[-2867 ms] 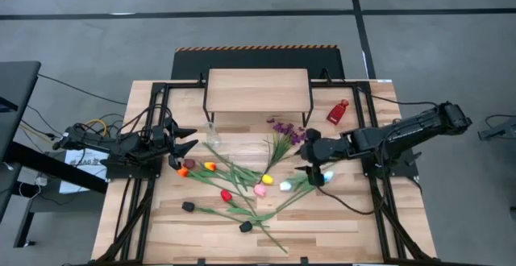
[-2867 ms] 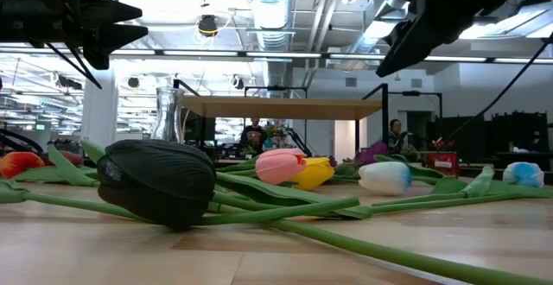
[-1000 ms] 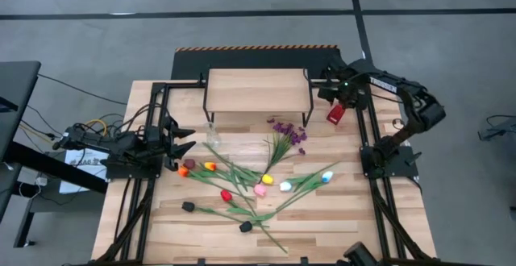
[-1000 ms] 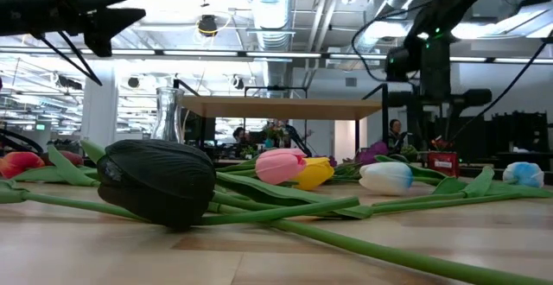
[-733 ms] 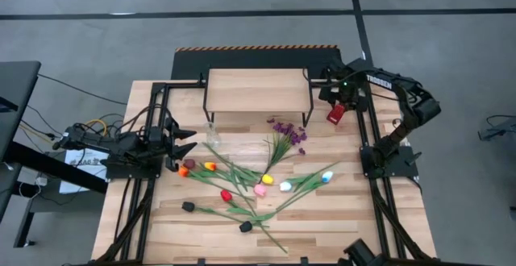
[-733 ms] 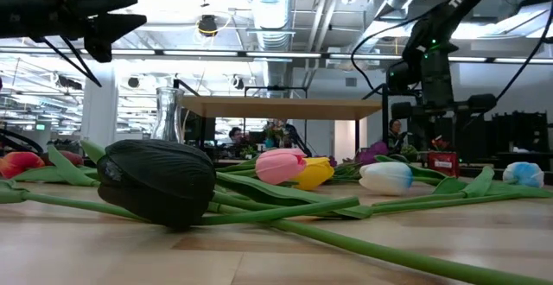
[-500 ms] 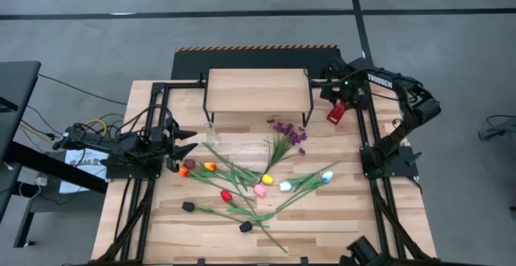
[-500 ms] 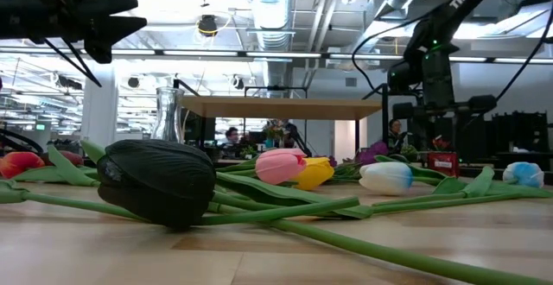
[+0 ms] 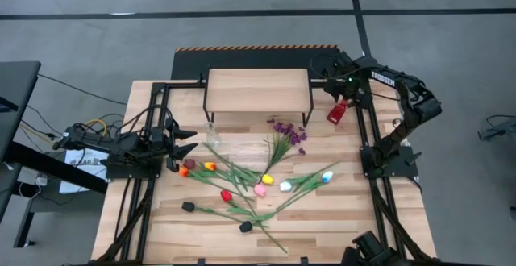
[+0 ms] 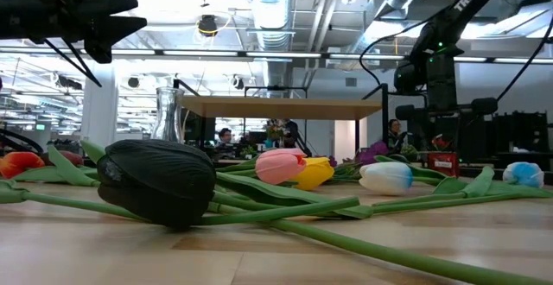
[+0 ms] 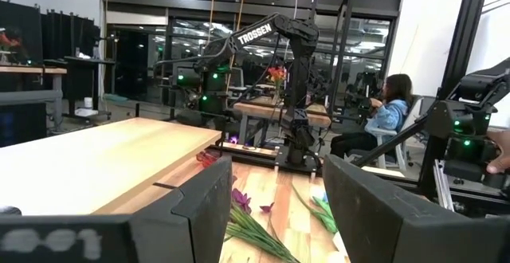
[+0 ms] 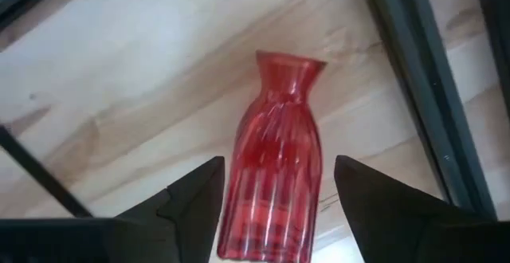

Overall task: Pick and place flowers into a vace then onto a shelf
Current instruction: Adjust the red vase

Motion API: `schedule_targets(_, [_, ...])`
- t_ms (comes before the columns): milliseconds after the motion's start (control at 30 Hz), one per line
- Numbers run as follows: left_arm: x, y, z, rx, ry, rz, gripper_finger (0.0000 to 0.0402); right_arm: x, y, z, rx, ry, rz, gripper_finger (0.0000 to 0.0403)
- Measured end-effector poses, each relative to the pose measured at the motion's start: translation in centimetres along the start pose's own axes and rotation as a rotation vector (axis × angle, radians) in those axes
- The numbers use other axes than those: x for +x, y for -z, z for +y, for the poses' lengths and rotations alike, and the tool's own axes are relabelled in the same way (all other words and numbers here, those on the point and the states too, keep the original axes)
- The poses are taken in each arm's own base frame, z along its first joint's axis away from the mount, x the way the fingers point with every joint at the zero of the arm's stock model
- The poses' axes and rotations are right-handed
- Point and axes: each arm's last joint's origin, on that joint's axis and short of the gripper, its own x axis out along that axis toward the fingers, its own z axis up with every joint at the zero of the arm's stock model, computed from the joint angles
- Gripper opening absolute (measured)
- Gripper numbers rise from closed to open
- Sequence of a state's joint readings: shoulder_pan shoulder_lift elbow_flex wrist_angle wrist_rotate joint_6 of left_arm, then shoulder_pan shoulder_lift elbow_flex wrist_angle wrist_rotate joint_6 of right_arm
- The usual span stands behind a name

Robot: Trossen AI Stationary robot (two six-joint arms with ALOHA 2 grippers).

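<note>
Right pincer point(image 12: 275, 187) above red vase point(image 12: 277, 191)
Fingers wide, straddling the lying vase (no contact); left pincer point(image 9: 187, 140) wide beside flowers point(image 9: 258, 177).

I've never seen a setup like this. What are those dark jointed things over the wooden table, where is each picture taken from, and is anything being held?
They are two robot arms, each ending in a two-finger claw. One picture looks straight down on the table, one looks level across its top, and one comes from each arm's wrist. Artificial green-stemmed tulip-like flowers lie loose on the slatted wooden table. A low light-wood shelf on black legs stands at the back edge, with a clear glass vase in front of it. The right claw hangs open over a red ribbed glass vase, fingers either side, not gripping it. The left claw waits open at the table's left side. Nothing is held.
</note>
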State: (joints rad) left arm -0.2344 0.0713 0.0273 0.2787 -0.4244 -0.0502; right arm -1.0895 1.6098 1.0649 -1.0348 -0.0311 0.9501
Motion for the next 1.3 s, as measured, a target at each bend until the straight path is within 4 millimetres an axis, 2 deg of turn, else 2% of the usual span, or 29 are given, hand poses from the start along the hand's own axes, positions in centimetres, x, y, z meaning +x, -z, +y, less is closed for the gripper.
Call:
schedule_targets(200, [0.0,0.0,0.0,-0.001,0.000,-0.003,0.0187,0.9,-0.2,0.2,-0.008,0.006,0.058,0.0239])
schedule_targets(533, [0.0,-0.1,0.0,-0.001,0.000,-0.004,0.0187,2.0,-0.6,0.5,-0.007,0.039,0.059,0.0240])
schedule_targets(767, [0.0,-0.1,0.0,-0.001,0.000,-0.004,0.0187,3.5,-0.8,0.8,0.002,0.096,0.096,0.0240])
schedule_targets(1100, [0.0,0.0,0.0,-0.001,0.001,-0.004,0.0187,3.7,-0.8,0.7,0.004,0.117,0.096,0.0240])
schedule_targets(1300, [0.0,0.0,-0.1,-0.001,0.027,-0.002,0.0187,4.4,-0.2,0.9,0.013,0.114,0.069,0.0240])
